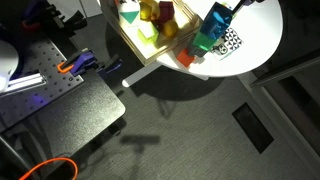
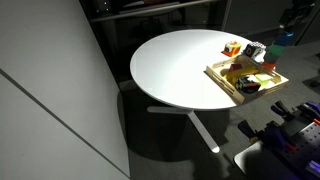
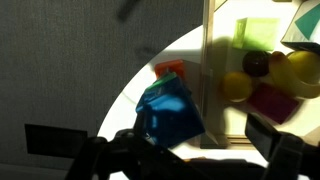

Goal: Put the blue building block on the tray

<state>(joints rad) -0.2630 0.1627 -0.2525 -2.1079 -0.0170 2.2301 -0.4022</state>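
The blue building block [image 3: 168,115] sits tilted between my fingers, close against the left finger, with a clear gap to the right finger. My gripper [image 3: 195,140] is open around it. In an exterior view the block [image 1: 216,20] is just under the gripper [image 1: 228,8], above the green-teal block [image 1: 203,42] and beside the tray. The light wooden tray [image 1: 135,45] lies on the round white table and holds several coloured blocks. Its rim [image 3: 208,60] runs just right of the blue block. The tray also shows in an exterior view [image 2: 225,82].
A black-and-white patterned cube [image 1: 231,40] and a red block [image 1: 188,57] lie by the tray near the table edge. An orange block [image 3: 170,68] lies beyond the blue one. A dark bench with clamps [image 1: 60,85] stands beside the table.
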